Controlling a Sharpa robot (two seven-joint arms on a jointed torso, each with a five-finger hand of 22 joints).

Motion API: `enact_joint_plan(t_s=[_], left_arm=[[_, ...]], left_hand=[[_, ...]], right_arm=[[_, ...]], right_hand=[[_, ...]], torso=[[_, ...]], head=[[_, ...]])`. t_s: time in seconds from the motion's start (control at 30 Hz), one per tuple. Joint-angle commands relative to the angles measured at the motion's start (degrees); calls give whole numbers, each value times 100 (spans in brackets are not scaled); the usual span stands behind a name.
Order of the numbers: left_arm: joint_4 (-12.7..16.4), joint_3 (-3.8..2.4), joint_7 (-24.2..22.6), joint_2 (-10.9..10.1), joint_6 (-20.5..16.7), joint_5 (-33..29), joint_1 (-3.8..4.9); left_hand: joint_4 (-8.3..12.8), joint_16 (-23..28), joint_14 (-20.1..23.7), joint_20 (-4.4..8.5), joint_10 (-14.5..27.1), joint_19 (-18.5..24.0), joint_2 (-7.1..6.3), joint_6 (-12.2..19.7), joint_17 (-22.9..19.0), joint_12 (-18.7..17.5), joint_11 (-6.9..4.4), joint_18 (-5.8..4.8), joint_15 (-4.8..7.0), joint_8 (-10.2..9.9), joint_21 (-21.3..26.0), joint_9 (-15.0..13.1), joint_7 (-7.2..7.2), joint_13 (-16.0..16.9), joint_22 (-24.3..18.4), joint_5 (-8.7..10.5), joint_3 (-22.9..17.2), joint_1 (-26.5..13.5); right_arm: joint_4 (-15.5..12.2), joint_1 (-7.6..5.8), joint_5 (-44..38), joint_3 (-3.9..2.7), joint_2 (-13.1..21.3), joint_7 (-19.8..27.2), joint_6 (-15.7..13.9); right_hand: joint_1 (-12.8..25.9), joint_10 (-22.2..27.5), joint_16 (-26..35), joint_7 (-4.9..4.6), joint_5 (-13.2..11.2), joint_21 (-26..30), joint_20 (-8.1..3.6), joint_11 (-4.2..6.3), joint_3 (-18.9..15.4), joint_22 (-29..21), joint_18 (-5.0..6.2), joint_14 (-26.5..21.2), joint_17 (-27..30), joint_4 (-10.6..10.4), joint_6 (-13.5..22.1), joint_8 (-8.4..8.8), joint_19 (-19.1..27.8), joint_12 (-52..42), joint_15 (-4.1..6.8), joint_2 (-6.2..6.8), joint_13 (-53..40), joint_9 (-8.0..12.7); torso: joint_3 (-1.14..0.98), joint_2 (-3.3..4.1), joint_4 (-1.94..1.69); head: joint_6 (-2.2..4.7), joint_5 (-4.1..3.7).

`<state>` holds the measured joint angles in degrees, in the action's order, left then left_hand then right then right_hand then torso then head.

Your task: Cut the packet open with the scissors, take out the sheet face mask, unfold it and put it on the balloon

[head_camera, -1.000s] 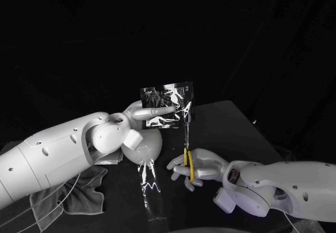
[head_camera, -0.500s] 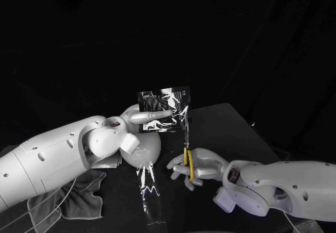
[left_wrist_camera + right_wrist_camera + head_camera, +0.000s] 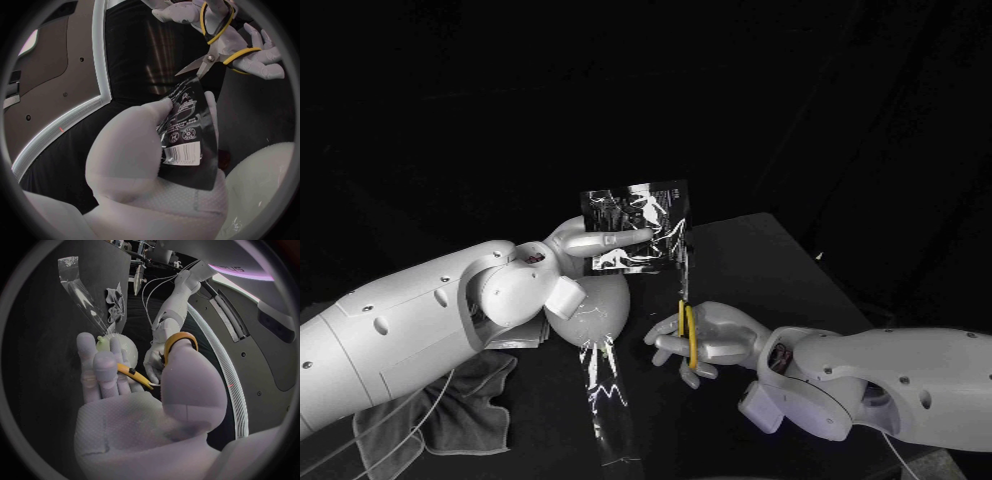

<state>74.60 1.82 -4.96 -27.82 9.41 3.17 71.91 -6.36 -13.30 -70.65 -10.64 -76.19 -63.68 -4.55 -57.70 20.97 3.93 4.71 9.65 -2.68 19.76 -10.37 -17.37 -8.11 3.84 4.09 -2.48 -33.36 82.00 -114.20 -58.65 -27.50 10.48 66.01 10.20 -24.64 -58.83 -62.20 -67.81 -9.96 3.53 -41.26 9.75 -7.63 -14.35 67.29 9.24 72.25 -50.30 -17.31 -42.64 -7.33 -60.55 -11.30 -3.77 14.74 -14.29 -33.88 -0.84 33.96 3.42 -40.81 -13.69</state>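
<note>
Scissors (image 3: 685, 308) clamped in my right hand (image 3: 714, 340) have crept up to the packet (image 3: 639, 227) my left hand (image 3: 584, 240) pinches, so I think cutting comes next.

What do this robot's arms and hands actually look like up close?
The left arm and right arm are smooth, rounded white shells dotted with small dark dots, with bulging wrist joints. Thin white cables trail beneath the left arm. The left hand and right hand are pale silver, human-shaped, with finely textured palms.
</note>
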Motion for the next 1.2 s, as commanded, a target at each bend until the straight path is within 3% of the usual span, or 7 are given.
enact_joint_plan(t_s=[0.03, 0.77, 0.87, 0.97, 1.0, 1.2], left_arm=[[14, -9, 0, 11, 125, 11, 8], [-12, -8, 97, -38, 133, 88, 9], [-11, -8, 117, -43, 126, 106, 9], [-12, -7, 129, -47, 118, 116, 9], [-11, -7, 132, -47, 115, 120, 9], [-5, -7, 142, -37, 100, 141, 9]], left_hand=[[24, -34, -32, 2, -33, 21, 52, 9, 8, 17, 11, 81, 14, 27, 7, -449, -28, 4, -1, -31, -1, -6], [52, -41, -42, 15, -47, -18, 55, 20, 35, 16, 9, 91, 19, 52, -22, -480, -31, 5, 12, -31, -14, -21], [53, -42, -43, 18, -50, -26, 65, 22, 41, 15, 10, 92, 19, 57, -27, -487, -33, 5, 14, -32, -21, -27], [53, -42, -42, 20, -51, -29, 72, 25, 45, 15, 11, 92, 18, 60, -30, -491, -34, 5, 15, -32, -27, -31], [53, -42, -42, 20, -51, -29, 72, 25, 45, 15, 11, 92, 18, 60, -30, -491, -34, 5, 15, -32, -27, -31], [54, -43, -42, 21, -52, -31, 73, 26, 46, 15, 11, 92, 19, 61, -30, -493, -34, 5, 15, -32, -28, -33]], right_arm=[[-8, -3, -1, -4, -6, 103, 25], [-8, -19, 0, -4, 19, 98, 18], [-10, -20, 1, -4, 22, 105, 10], [-11, -21, 1, -5, 21, 105, 15], [-10, -21, 1, -5, 17, 99, 27], [-6, -22, -9, -5, -8, 71, 83]], right_hand=[[-3, -133, -23, -272, -22, -3, -15, -42, 47, 8, 53, -45, 6, -2, 93, -37, 31, 47, 11, -73, 19, 9], [-46, -237, -49, -254, -45, -19, -23, -26, 215, 21, 53, -49, 50, 4, 89, -160, 27, 124, 23, -289, 109, 45], [-52, -304, -68, -236, -50, -53, -30, -9, 273, 38, 49, -35, 47, 8, 59, -213, 5, 128, 35, -366, 126, 55], [-86, -506, -111, -177, -62, -132, -56, 46, 404, 76, 42, 10, 15, 15, -70, -328, -52, 68, 78, -577, 113, 52], [-111, -670, -148, -117, -69, -207, -92, 103, 484, 111, 33, 55, -16, 25, -205, -435, -107, 24, 125, -739, 93, 51], [-124, -776, -171, -80, -71, -264, -133, 141, 516, 139, 19, 93, -24, 29, -263, -503, -152, 30, 161, -833, 87, 80]], torso=[[-2, -3, 3], [-6, -4, -1], [-5, -4, 1], [-5, -3, 4], [-6, -3, 4], [-6, -4, 1]], head=[[3, -2], [-19, -18], [-21, -21], [-25, -25], [-29, -24], [-55, -15]])
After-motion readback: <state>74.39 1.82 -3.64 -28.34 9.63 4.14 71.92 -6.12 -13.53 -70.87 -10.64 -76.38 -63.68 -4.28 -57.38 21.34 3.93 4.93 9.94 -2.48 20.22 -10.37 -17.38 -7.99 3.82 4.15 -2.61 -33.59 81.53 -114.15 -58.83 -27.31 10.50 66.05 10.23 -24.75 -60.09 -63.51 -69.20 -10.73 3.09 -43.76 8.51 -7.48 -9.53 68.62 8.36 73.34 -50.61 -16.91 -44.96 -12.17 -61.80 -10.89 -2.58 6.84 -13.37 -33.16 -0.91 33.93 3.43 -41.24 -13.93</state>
